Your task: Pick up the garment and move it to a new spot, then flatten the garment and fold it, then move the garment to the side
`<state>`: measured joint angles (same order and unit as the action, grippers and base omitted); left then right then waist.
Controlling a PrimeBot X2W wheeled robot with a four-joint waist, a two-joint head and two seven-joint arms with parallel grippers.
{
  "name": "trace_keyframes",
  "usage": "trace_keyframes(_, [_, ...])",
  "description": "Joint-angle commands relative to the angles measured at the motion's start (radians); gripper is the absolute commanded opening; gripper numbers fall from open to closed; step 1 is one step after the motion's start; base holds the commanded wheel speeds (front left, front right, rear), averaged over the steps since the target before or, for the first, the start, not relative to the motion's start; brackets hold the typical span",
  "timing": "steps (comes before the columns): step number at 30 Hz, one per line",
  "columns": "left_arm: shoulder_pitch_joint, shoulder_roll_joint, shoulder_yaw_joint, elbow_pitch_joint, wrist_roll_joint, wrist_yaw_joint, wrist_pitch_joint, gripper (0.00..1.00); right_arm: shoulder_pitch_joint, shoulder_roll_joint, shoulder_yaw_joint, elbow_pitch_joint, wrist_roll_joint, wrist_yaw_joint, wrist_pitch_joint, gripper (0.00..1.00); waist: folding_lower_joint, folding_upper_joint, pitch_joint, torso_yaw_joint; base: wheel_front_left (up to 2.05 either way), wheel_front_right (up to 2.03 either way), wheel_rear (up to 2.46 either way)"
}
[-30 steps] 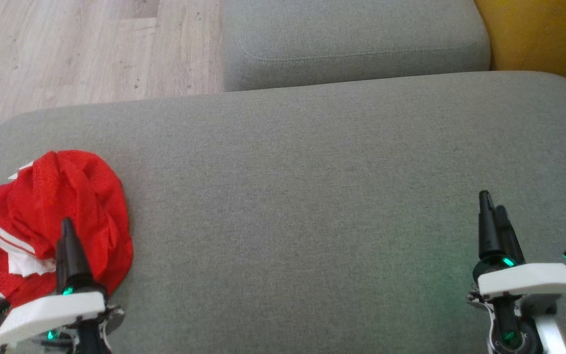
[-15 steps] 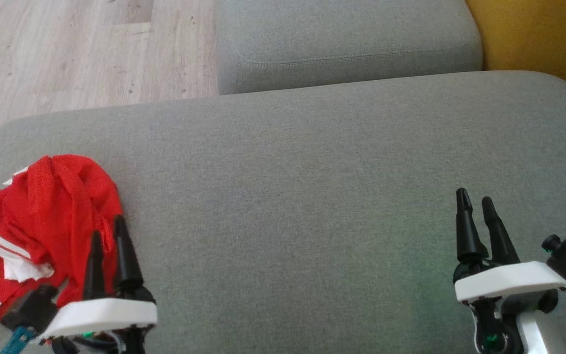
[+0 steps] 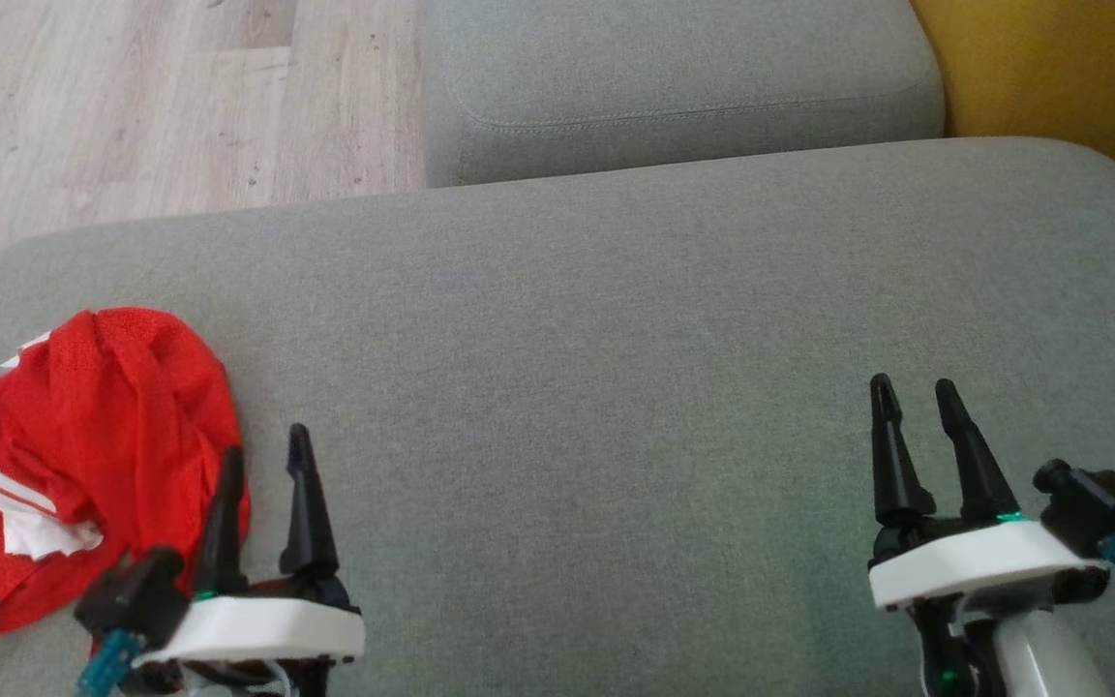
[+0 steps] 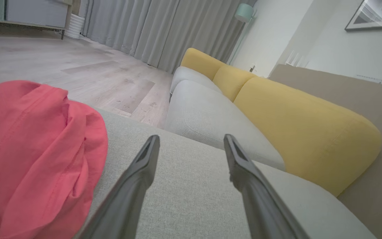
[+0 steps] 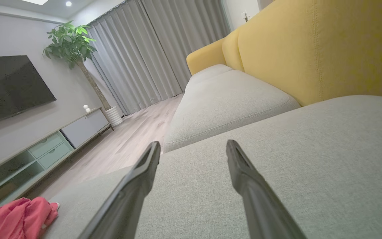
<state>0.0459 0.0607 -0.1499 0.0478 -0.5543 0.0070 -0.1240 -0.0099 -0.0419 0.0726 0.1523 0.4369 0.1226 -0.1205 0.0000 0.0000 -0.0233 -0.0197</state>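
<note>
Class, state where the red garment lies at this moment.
In the head view the red garment lies crumpled at the left end of the grey seat cushion, just left of the open left claw.

The garment (image 3: pixel 103 436) is cut off by the head view's left edge, and part of it is hidden behind the left gripper (image 3: pixel 265 440). In the left wrist view it is cropped by 2 edges.

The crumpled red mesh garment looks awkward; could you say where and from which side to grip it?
On the red mesh garment, probably the bunched folds nearest the open left gripper, approached from above on its right side; they stand proud of the grey cushion.
</note>
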Motion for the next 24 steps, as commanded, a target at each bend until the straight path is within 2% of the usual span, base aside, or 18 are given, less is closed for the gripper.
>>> trace_keyframes(1, [-0.034,0.023,0.000,-0.042,0.048,0.015,-0.015,1.00,-0.026,-0.006,0.026,-0.046,-0.046,0.005,-0.018,1.00,0.0000,0.0000,0.000,-0.001,0.00,0.00,0.00])
trace_keyframes(11, [-0.042,0.066,-0.084,-0.051,0.179,0.075,-0.044,1.00,-0.024,-0.007,0.049,-0.067,-0.189,0.006,-0.047,1.00,0.0000,0.0000,-0.005,-0.008,0.00,0.00,0.00])
trace_keyframes(15, [-0.040,0.064,-0.097,-0.064,0.198,0.093,-0.056,1.00,-0.021,-0.007,0.059,-0.090,-0.220,0.006,-0.059,1.00,0.0000,0.0000,-0.006,-0.009,0.00,0.00,0.00])
trace_keyframes(22, [-0.022,0.035,-0.065,-0.092,0.208,0.073,-0.076,1.00,-0.009,-0.007,0.070,-0.099,-0.239,0.007,-0.080,1.00,0.0000,0.0000,-0.010,-0.008,0.00,0.00,0.00])
trace_keyframes(24, [-0.013,0.020,-0.041,-0.100,0.196,0.052,-0.082,1.00,-0.006,-0.007,0.071,-0.098,-0.223,0.007,-0.085,1.00,0.0000,0.0000,-0.010,-0.008,0.00,0.00,0.00])
